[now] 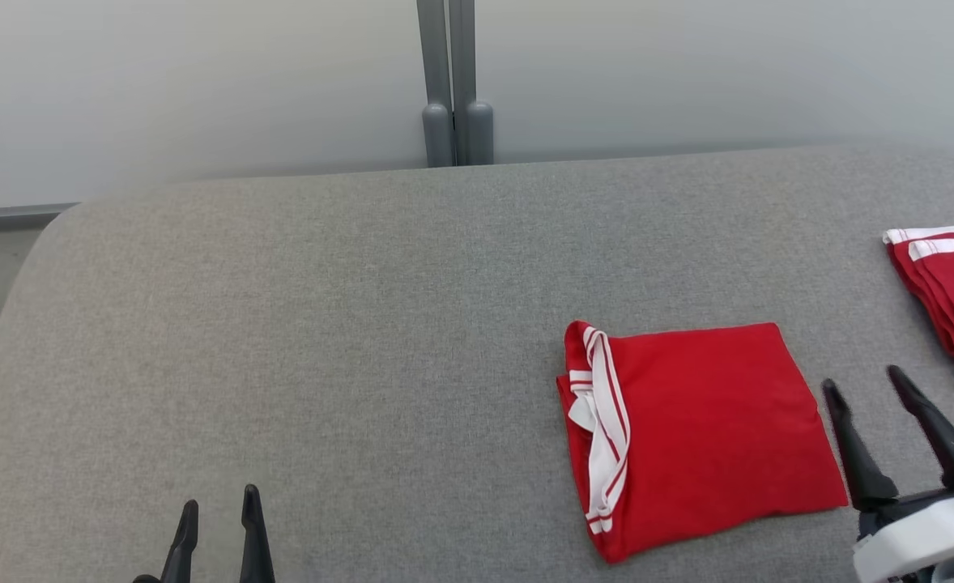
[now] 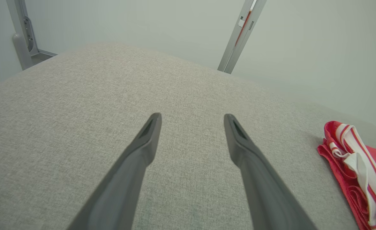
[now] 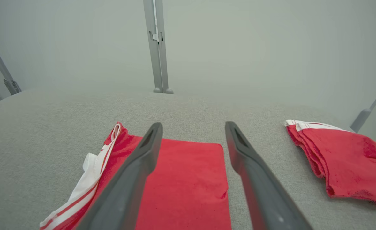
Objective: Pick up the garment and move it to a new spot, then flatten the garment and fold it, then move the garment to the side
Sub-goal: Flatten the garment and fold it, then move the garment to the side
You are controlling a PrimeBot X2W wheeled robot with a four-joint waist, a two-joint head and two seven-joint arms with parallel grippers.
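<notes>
The garment [image 1: 700, 429] is red with white striped trim and lies folded into a flat square on the grey fabric surface [image 1: 364, 340], right of centre. The right wrist view has the same garment [image 3: 188, 185] under and between the fingers. My right gripper [image 1: 866, 393] stands open just off its right edge, holding nothing. My left gripper [image 1: 218, 506] is open at the lower left, far from the cloth, over bare fabric. In the left wrist view the garment's trimmed edge [image 2: 357, 169] lies at the far right, beyond my open left gripper [image 2: 192, 121].
A second folded red garment [image 1: 951, 295] with white trim lies at the right edge of the surface; its folded stack [image 3: 341, 156] sits right of my fingers. A grey post [image 1: 454, 81] stands behind the far edge against the pale wall.
</notes>
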